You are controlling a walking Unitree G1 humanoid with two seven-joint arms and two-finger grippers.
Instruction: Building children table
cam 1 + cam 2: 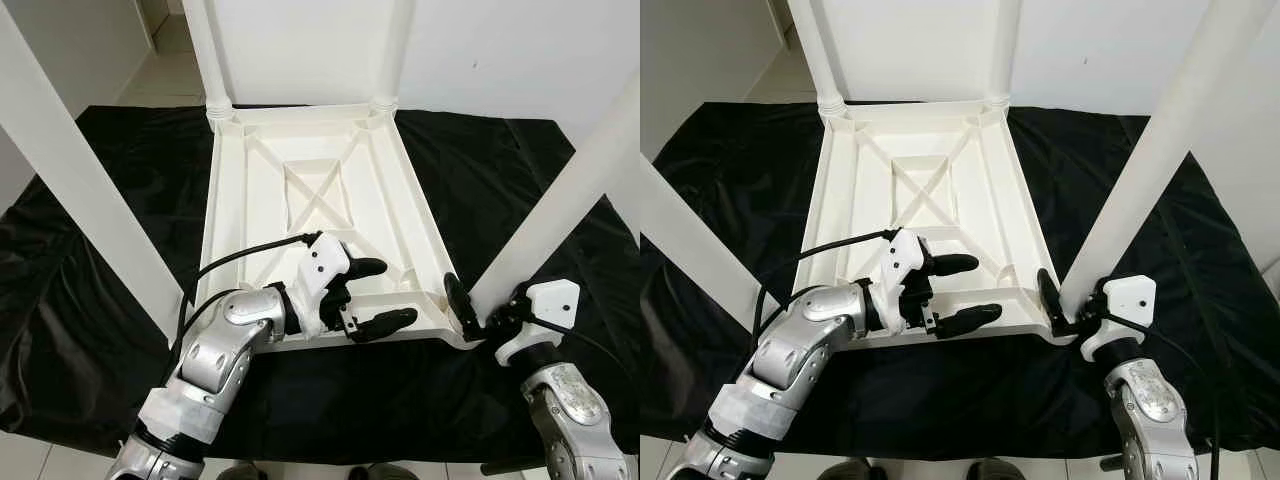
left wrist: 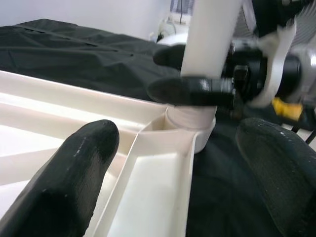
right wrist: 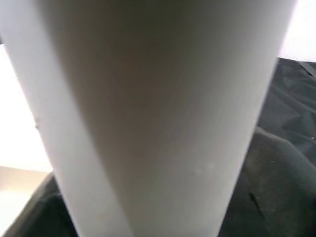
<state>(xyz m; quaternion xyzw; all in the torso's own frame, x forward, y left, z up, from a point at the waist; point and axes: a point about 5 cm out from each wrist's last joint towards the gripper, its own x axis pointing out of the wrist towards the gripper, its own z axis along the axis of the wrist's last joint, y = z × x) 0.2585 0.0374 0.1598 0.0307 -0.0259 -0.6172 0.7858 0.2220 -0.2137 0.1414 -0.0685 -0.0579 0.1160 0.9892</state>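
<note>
The left gripper point(image 1: 372, 296) is hovering at the near edge of the upside-down white tabletop point(image 1: 310, 210), fingers spread wide w/ nothing between them, one over the rim and one just outside it. At the near right corner the right gripper point(image 1: 478, 318) is clamping the base of the near right leg point(image 1: 570, 190) where it's sitting in its socket — fingers on both sides of it. Tabletop is lying on a black cloth point(image 1: 100, 200), w/ two far legs point(image 1: 207, 50) standing at the back corners and a near left leg point(image 1: 80, 180) rising too.
</note>
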